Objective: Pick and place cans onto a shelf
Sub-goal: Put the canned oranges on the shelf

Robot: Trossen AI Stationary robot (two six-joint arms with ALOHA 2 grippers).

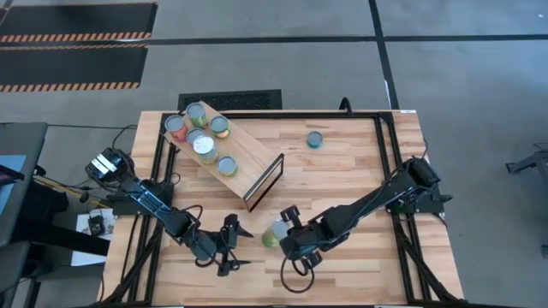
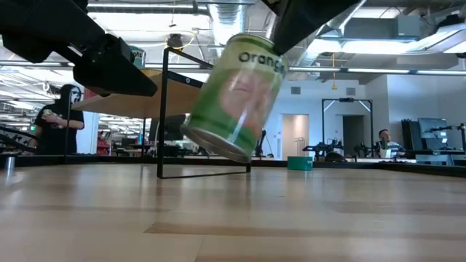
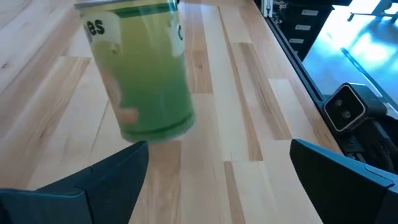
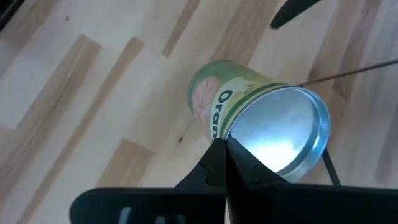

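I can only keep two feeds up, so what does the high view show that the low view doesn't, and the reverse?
Only the high view shows the five cans standing on the shelf, both arms whole, and the left gripper with jaws open near the table's front edge.

Only the low view shows that the green can is tilted and wholly off the tabletop, and the people in the room behind.

Both show the right gripper holding the green can, the shelf and the lone blue can.
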